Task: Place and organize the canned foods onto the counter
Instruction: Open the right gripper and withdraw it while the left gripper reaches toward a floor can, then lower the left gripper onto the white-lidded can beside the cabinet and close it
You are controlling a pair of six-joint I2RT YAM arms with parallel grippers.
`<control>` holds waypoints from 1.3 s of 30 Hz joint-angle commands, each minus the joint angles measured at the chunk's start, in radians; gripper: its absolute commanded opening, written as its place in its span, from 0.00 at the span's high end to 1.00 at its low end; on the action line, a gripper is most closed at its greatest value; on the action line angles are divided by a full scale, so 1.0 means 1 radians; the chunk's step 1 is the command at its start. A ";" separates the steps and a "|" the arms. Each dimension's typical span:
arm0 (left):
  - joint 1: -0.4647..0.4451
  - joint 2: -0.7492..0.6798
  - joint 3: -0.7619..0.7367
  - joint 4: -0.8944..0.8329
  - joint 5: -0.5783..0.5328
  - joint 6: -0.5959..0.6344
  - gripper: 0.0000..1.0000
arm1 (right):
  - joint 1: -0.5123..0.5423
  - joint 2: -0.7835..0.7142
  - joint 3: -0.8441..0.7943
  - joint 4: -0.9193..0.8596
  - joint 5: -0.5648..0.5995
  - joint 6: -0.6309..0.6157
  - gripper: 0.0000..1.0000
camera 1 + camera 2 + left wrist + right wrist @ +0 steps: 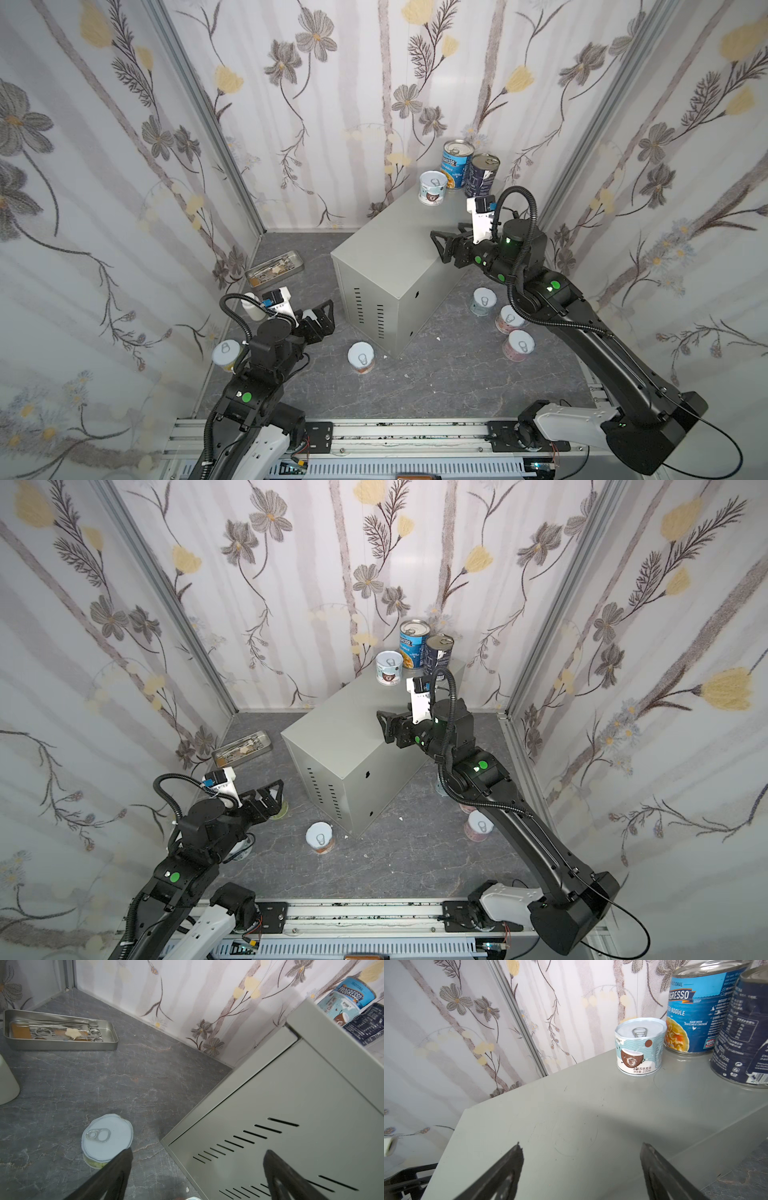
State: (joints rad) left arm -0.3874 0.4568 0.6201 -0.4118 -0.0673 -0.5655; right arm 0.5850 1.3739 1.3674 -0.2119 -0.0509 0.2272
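Counter (395,235) top: near half bare; far end blocked by short can (433,188), Progresso tin (456,164), navy tin (482,174).

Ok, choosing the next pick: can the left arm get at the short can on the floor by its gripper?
Probably yes. The left gripper is open beside the upright short can, with bare floor around it; the grey metal counter stands apart on the other side. A small sideways shift looks needed.

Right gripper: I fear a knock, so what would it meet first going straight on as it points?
Probably the bare top of the light-grey sheet-metal box; the short pale coconut-label can stands aside. Depth is unclear.
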 commanded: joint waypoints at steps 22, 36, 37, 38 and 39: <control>-0.670 0.283 -0.218 0.073 -0.484 -0.377 0.00 | 0.000 -0.204 -0.199 0.057 0.013 -0.037 0.01; -0.732 0.495 -0.218 0.186 -0.502 -0.309 0.00 | -0.001 -0.223 -0.255 0.077 0.031 -0.057 0.00; -0.731 0.509 -0.218 0.193 -0.492 -0.303 0.00 | -0.001 -0.229 -0.258 0.076 0.033 -0.057 0.00; -0.732 0.522 -0.219 0.200 -0.485 -0.300 0.00 | -0.001 -0.232 -0.261 0.079 0.034 -0.057 0.00; -0.731 0.535 -0.222 0.204 -0.481 -0.300 0.00 | -0.001 -0.234 -0.264 0.080 0.036 -0.057 0.00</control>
State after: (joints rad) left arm -1.1175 0.9703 0.3927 -0.2504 -0.5396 -0.8886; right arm 0.5831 1.1461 1.1103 -0.1757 -0.0265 0.1844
